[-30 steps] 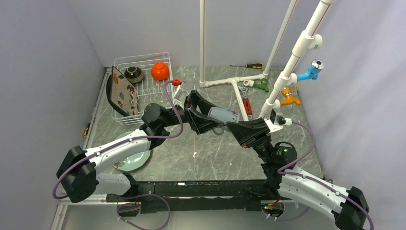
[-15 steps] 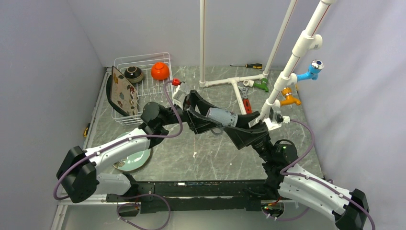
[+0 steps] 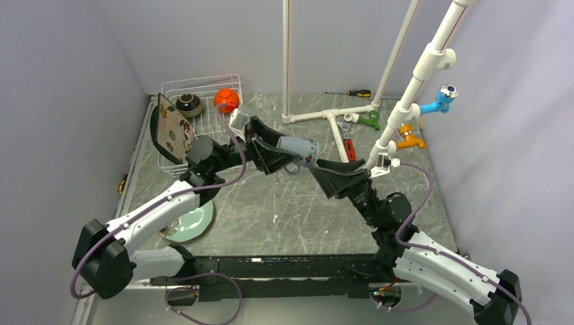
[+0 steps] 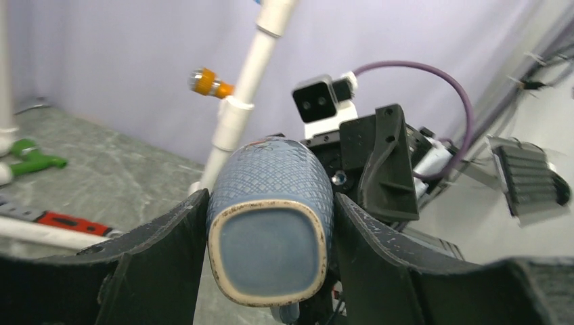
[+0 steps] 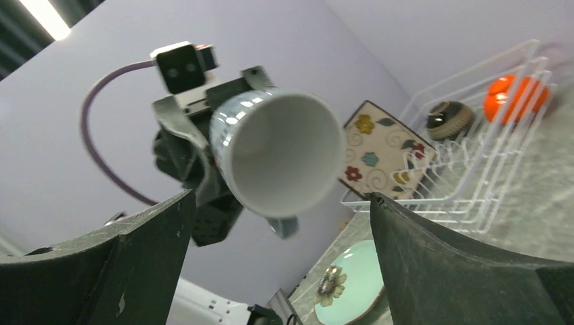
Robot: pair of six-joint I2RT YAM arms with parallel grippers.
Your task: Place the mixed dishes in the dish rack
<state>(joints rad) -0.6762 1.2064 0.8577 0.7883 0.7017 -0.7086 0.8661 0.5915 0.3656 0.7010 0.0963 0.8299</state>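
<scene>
- Gripping a blue mug (image 4: 269, 223) by its sides, the left gripper (image 4: 267, 227) holds it sideways above the table (image 3: 298, 217).
- Right gripper (image 5: 281, 200) is spread wide at the mug's mouth, its fingers clear of the mug.
- Dish rack (image 3: 203, 79) holds the floral plate (image 3: 174, 128), dark bowl (image 3: 188, 103) and orange bowl (image 3: 226, 100).
- Pale green plate (image 3: 193, 222) lies on the table.

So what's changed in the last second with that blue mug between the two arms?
The right gripper let go of the blue mug and opened wide. The left gripper, keeping hold of it, carried it left toward the dish rack. The rack's contents and the pale green plate stayed put.
</scene>
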